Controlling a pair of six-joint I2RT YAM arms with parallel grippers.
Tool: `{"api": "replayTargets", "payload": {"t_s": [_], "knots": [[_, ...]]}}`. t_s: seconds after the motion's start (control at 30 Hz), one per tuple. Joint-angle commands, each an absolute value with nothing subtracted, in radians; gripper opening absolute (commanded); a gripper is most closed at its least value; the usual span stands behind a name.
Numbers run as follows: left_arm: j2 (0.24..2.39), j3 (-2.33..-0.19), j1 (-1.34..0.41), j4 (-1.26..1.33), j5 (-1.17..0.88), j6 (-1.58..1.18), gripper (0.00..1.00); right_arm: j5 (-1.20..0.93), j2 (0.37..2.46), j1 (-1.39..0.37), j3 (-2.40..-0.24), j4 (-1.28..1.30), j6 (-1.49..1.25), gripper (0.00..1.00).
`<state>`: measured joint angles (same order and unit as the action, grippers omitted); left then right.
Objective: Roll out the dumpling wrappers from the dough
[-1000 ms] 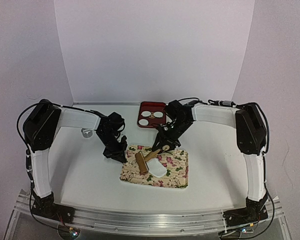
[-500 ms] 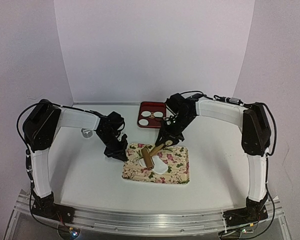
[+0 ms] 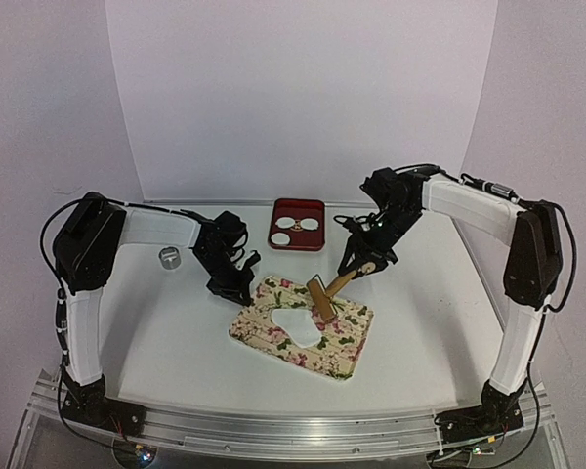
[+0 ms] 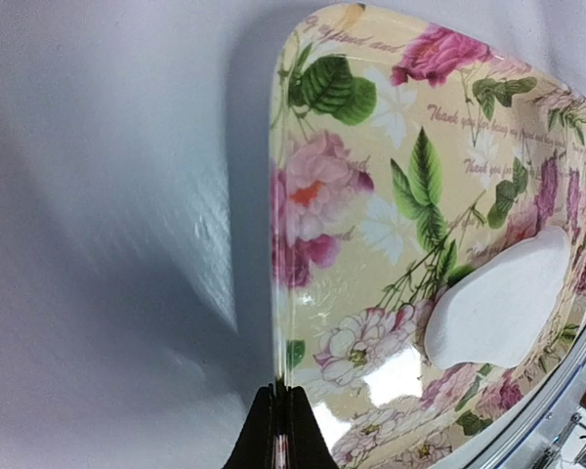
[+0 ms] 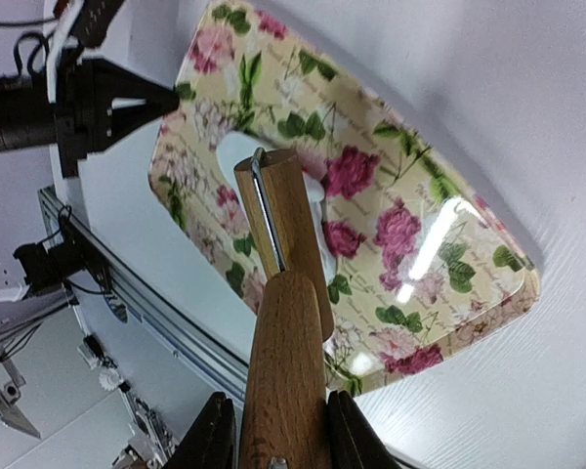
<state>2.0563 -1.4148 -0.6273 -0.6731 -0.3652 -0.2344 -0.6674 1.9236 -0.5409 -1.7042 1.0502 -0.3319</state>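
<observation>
1. Two pincers are at work. The right pincer [image 5: 281, 435] is clamped on the handle of the wooden roller [image 5: 285, 244], a finger on either side of it. The left pincer [image 4: 278, 442] is closed to a sliver on the edge of the floral mat [image 4: 342, 195], by the look of it pinching that edge.
2. The dough [image 3: 295, 320] lies bare near the middle of the mat, a flattened, ragged white patch. The roller's head sits just to its right. Whether it presses on the mat I cannot tell.
3. Three dumpling wrappers [image 3: 300, 224] rest in the red tray [image 3: 300, 203] at the far side of the surface, well apart from the mat. A small metal ring [image 3: 169, 256] stands left of the left pincer.
4. The step in hand looks like a rolling stroke. To do it well, I would bring the roller back over the dough with its axis level, press evenly, and run it across the thicker parts. The left pincer should pin the mat so it does not turn.
5. Against the earlier frames, the mat has swung askew, its right end now nearer the arm bases. The roller, which then lay across the dough, has come off to the right. The right arm has drawn back and outward, and the left pincer has shifted slightly with the mat's corner.
</observation>
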Motion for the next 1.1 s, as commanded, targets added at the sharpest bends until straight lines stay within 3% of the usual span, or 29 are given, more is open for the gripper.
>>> {"api": "replayTargets", "payload": {"t_s": [0.0,0.47,0.87,1.07], "knots": [[2.125,-1.476,-0.622,-0.704,-0.296,-0.061,0.00,-0.793,1.902,-0.553,-1.680,1.093,-0.251,0.00],[2.177,-1.521,-0.623,-0.744,-0.298,0.044,0.00,-0.799,2.081,-0.586,-1.769,1.046,-0.237,0.00],[2.189,-1.558,-0.623,-0.758,-0.310,0.044,0.00,-0.468,2.111,-0.588,-1.652,1.080,-0.263,0.00],[2.181,-1.551,-0.623,-0.750,-0.328,0.026,0.00,-0.577,2.210,-0.635,-1.582,0.958,-0.325,0.00]]}}
